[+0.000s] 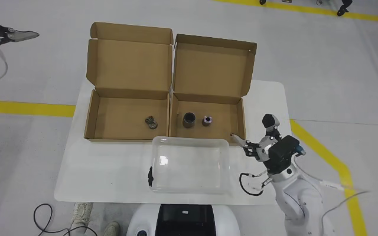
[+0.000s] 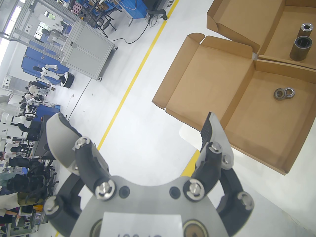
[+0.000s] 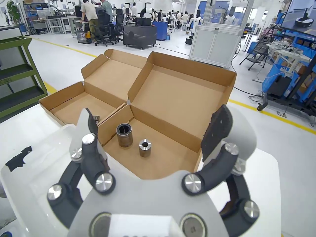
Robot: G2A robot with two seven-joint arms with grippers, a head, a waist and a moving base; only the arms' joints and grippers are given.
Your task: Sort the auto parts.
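Note:
Two open cardboard boxes stand side by side at the back of the white table. The left box holds two small ring bearings. The right box holds a dark hollow sleeve and a shorter steel bushing. My right gripper hovers open and empty near the right box's front right corner. My left gripper is open, empty, and off the table's left side, over the floor.
A clear plastic tray with nothing in it lies in front of the boxes, a scrap of black tape on its left rim. Both box lids stand up at the back. Bare table lies left of the tray.

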